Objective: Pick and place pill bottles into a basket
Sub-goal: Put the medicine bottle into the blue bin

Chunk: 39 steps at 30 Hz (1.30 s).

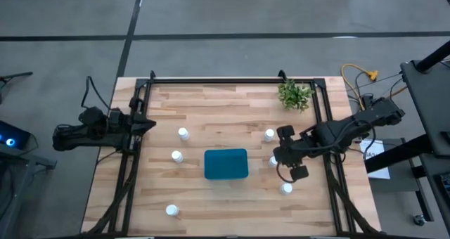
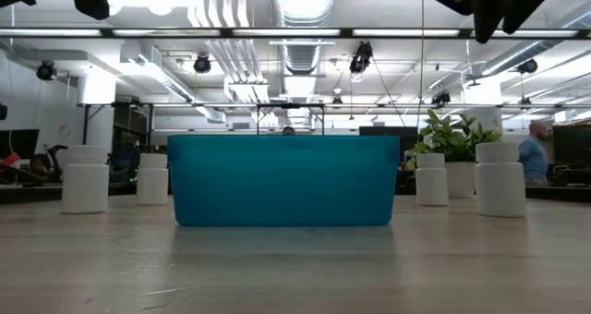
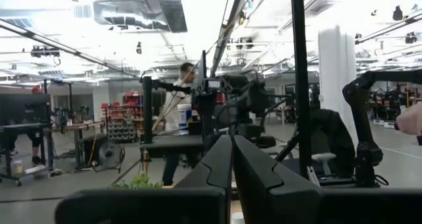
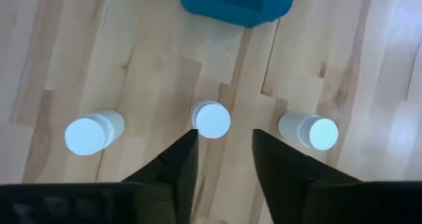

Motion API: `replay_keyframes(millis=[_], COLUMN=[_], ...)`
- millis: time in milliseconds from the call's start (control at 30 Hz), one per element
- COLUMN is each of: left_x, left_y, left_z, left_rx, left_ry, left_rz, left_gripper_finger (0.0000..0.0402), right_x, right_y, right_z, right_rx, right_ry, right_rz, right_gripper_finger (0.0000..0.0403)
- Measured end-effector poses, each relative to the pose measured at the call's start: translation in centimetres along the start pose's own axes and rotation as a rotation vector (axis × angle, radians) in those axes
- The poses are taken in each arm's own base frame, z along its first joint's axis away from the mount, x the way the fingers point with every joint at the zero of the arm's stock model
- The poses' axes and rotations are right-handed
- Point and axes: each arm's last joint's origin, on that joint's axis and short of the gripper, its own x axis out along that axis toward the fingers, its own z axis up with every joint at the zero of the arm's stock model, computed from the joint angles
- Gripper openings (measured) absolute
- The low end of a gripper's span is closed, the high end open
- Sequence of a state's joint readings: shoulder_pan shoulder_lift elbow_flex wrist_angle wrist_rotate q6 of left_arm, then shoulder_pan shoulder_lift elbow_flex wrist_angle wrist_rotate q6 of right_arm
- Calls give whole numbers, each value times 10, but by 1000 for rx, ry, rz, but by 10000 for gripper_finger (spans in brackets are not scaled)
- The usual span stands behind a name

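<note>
Hiding its inside in the low view—the basket (image 2: 283, 180)—bottles (image 2: 85, 178) flank it.

Both arms are black and jointed, built from chunky segments with black cables looping alongside. Each pincer, the left pincer (image 3: 231, 159) and the right pincer (image 4: 224, 155), has two flat, dark, angular fingers with matte faces.

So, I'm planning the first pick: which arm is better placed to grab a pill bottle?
Right. The right gripper hangs open above a pill bottle beside the basket; the left gripper waits shut at the table's left edge.
</note>
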State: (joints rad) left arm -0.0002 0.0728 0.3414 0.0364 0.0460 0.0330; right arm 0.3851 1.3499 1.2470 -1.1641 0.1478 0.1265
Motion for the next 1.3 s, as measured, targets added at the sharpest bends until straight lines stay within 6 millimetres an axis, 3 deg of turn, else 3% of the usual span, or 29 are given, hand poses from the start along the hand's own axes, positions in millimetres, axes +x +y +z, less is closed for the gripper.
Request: replay_keyframes(millis=[333, 1300], left_x=[-2, -1], left_y=[0, 0], left_z=[1, 0], left_rx=[0, -1], left_ry=[-12, -7], left_rz=[0, -1], left_gripper_finger=[0, 0], right_x=[22, 73], right_y=[1, -2], right_z=[0, -20], right_rx=[-45, -37], right_ry=[-1, 15], right_rz=[-3, 38], right_gripper_finger=[206, 206])
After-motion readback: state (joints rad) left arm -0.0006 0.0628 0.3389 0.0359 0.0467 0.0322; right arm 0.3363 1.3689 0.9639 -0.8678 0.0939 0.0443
